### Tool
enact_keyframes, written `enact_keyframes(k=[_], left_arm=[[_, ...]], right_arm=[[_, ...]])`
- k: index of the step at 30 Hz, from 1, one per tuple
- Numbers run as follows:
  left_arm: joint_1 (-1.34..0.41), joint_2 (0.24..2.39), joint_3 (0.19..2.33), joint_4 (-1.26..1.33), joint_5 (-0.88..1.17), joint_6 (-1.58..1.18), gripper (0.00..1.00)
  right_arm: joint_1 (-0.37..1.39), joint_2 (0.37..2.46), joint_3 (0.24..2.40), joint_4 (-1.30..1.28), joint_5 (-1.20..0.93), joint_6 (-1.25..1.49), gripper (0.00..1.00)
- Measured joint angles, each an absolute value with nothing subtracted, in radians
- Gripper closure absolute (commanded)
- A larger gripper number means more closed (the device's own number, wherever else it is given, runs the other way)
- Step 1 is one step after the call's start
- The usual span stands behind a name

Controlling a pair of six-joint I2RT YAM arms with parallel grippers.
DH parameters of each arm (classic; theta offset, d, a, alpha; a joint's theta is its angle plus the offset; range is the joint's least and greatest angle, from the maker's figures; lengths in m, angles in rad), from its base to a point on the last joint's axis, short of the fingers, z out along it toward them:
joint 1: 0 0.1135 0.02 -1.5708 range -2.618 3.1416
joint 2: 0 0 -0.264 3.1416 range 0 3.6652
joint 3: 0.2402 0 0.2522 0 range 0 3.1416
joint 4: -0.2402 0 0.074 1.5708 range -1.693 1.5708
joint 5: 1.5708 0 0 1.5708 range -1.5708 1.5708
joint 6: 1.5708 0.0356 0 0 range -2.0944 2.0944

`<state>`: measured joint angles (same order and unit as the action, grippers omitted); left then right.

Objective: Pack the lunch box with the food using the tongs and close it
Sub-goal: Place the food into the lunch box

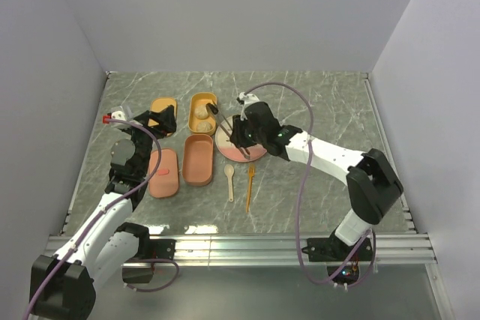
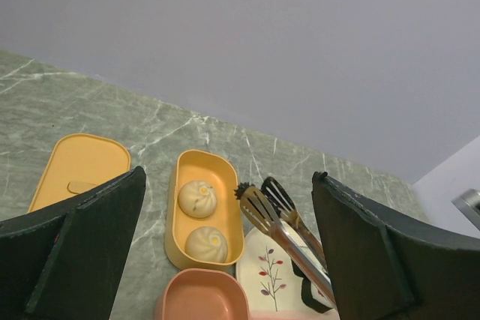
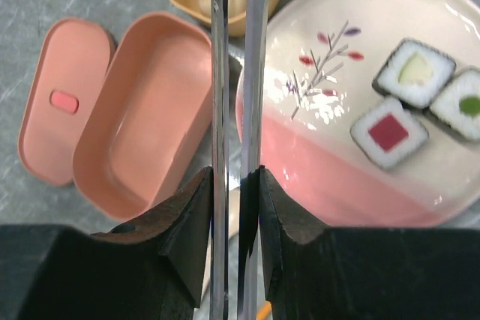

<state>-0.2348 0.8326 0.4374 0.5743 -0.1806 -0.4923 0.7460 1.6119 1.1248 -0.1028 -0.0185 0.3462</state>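
Note:
My right gripper (image 3: 236, 185) is shut on the tongs (image 3: 235, 73), squeezing the two metal arms close together. The tongs (image 1: 225, 121) slant up-left from the plate (image 1: 251, 154) to the yellow lunch box (image 1: 202, 114). The tongs' dark slotted tips (image 2: 264, 209) show by the box's right rim. Two beige balls (image 2: 197, 197) (image 2: 206, 244) lie in the yellow box (image 2: 178, 224). Three sushi rolls (image 3: 414, 73) (image 3: 389, 133) (image 3: 465, 106) sit on the plate (image 3: 352, 177). My left gripper (image 2: 229, 177) hangs open, empty, left of the box (image 1: 161, 120).
An empty pink box (image 1: 198, 159) and its pink lid (image 1: 163, 172) lie in front of the yellow box. The yellow lid (image 1: 163, 106) lies at the back left. A beige spoon (image 1: 229, 181) and an orange fork (image 1: 250, 183) lie in front of the plate.

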Motion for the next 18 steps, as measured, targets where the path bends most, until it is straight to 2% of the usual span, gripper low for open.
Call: enact_keyframes(k=[18], left_arm=[[-0.232,0.833,0.435,0.574,-0.181,-0.492,0.01]], right_arm=[[0.731,1.855,1.364,-0.13,0.042,0.335,0.69]])
